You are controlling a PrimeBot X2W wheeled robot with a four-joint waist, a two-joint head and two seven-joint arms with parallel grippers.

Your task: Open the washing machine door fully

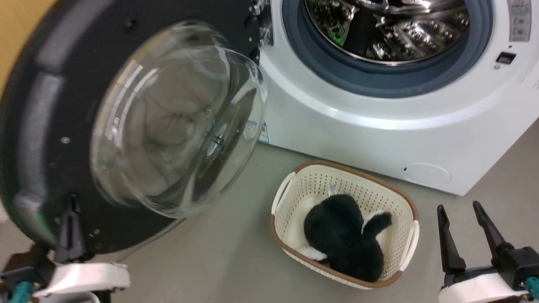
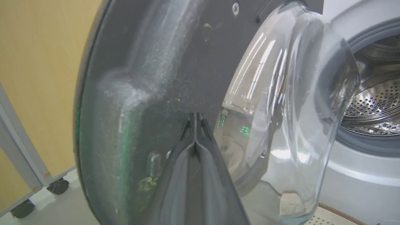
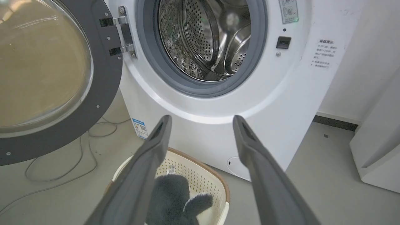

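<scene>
The washing machine door (image 1: 42, 105), a black disc with a bulging clear glass bowl (image 1: 177, 118), stands swung out to the left of the white washing machine (image 1: 337, 126). Its metal hinge (image 3: 120, 34) sits beside the grey gasket and the bare steel drum (image 1: 387, 25). My left gripper (image 1: 72, 201) is shut, with its joined tips against the door's inner black face (image 2: 150, 62) near the lower rim; the left wrist view shows the left gripper (image 2: 195, 116) holding nothing. My right gripper (image 1: 459, 208) hangs open above the floor, right of the basket, its fingers (image 3: 159, 134) pointing at the machine's front.
A cream basket (image 1: 303, 176) with a black-and-white plush (image 1: 337, 235) stands on the floor before the machine. A loose cable (image 3: 62, 168) lies under the door. A white wheeled frame (image 2: 18, 150) stands by the yellow wall. A white appliance (image 3: 381, 156) is at the right.
</scene>
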